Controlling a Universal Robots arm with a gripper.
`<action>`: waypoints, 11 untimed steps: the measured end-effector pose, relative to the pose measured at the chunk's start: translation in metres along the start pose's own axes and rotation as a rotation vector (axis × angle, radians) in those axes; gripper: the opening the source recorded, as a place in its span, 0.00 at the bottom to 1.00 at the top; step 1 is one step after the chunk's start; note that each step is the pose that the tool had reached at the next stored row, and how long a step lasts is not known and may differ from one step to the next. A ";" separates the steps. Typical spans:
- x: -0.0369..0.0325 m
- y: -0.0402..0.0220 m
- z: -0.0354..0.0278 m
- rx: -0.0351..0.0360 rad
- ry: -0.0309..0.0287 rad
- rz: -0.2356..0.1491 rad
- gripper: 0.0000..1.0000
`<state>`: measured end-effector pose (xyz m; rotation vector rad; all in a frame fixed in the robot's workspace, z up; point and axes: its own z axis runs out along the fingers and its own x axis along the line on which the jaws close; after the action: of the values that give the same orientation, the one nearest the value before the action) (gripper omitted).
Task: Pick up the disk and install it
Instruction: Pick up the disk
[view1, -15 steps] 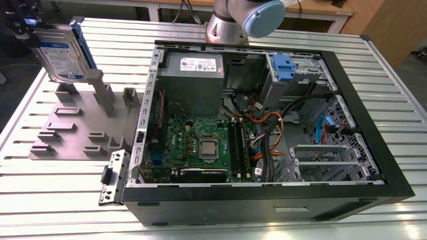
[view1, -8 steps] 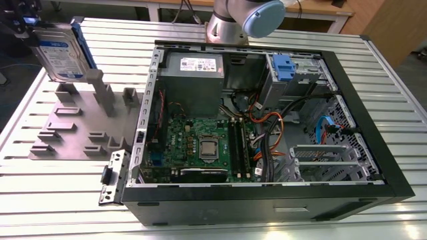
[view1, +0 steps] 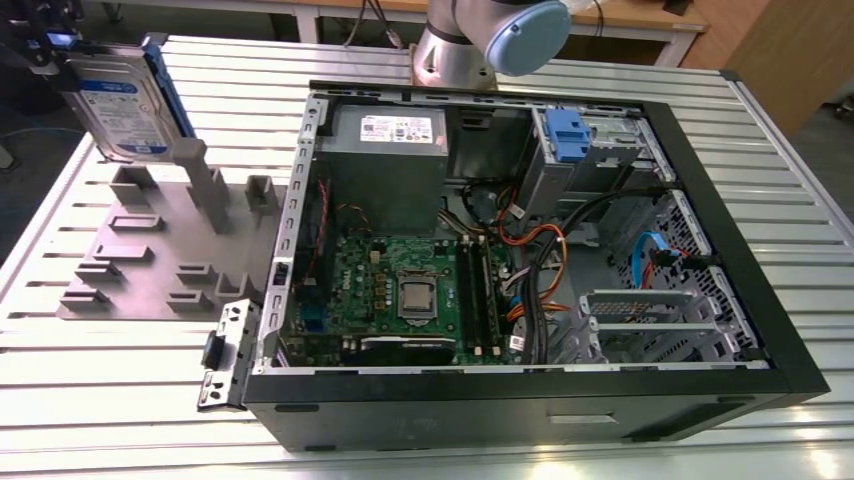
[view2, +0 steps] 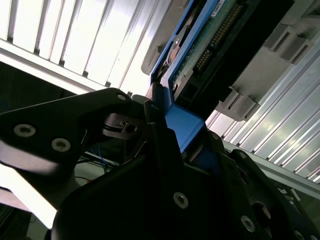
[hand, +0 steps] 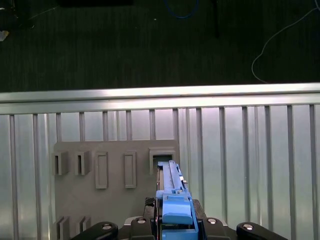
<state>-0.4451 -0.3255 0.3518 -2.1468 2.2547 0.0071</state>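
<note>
Over the grey fixture (view1: 147, 250), gripper (hand: 176, 223) clamping the disk (view1: 123, 105) upright

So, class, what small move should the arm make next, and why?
Probably lift straight up a little: the gripper grips the disk upright, its lower edge close to the grey holder's posts, so moving sideways toward the open case might snag.

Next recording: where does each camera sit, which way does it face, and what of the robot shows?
Exterior view: off the arm and high, looking down on the slatted table, the open computer case, the arm's base and the gripper holding the disk upright.
First wrist view: on the arm, looking over the gripper and the disk's edge at the grey fixture plate and table.
Second wrist view: close behind the gripper's fingers, facing the disk's blue frame.
Shared: all three show the gripped disk.
</note>
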 end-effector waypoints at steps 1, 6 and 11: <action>0.0000 0.0000 0.0000 0.0000 0.0000 0.000 0.37; 0.0000 0.0000 -0.0010 0.0001 -0.0001 0.000 0.37; 0.0000 0.0000 -0.0020 0.0000 0.0000 0.000 0.37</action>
<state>-0.4451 -0.3255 0.3538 -2.1468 2.2547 0.0071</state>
